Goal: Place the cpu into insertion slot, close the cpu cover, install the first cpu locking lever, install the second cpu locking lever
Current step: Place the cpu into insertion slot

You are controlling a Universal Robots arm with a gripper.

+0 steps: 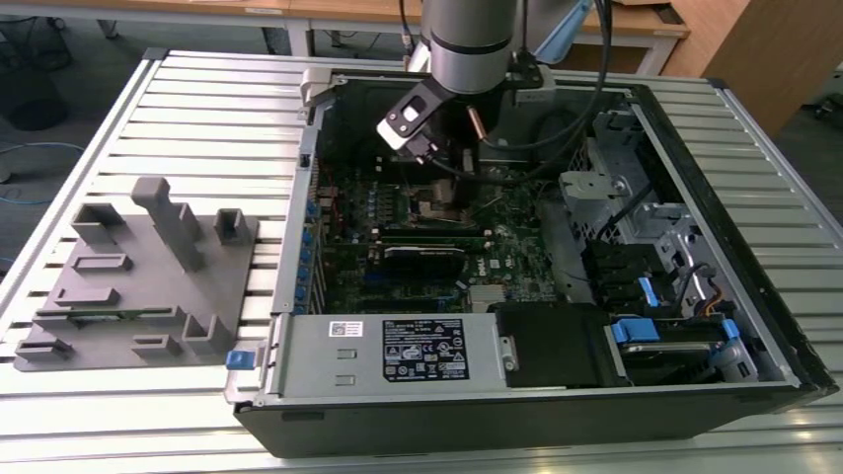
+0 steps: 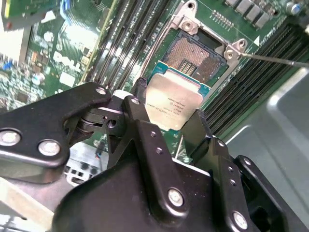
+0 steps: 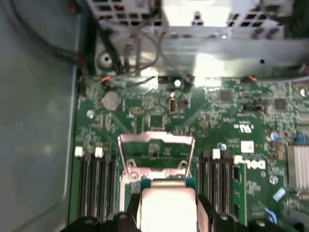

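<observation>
item: cpu (image 2: 176, 104), silver lid, green border, pinched at two opposite edges by the black fingers (image 2: 140, 96) of the gripper (image 2: 170, 111); fingers set wide, holding the chip.
position: above one edge of the insertion slot (image 2: 195, 53), partly overlapping it; whether it touches cannot be told. slot bare, pin field exposed.
cpu cover (image 3: 157, 139): hinged up at the slot's far edge, away from the chip.
locking lever (image 2: 275, 60): thin wire, free beside the slot.
risks, judged: an offset or tilted descent could bend pins; a weak pinch could drop the chip; the raised cover could be knocked.
writing: etched lines on the cpu lid, white board print, a label on the power-supply box (image 1: 421, 351) at the case's near end; not transcribed.
</observation>
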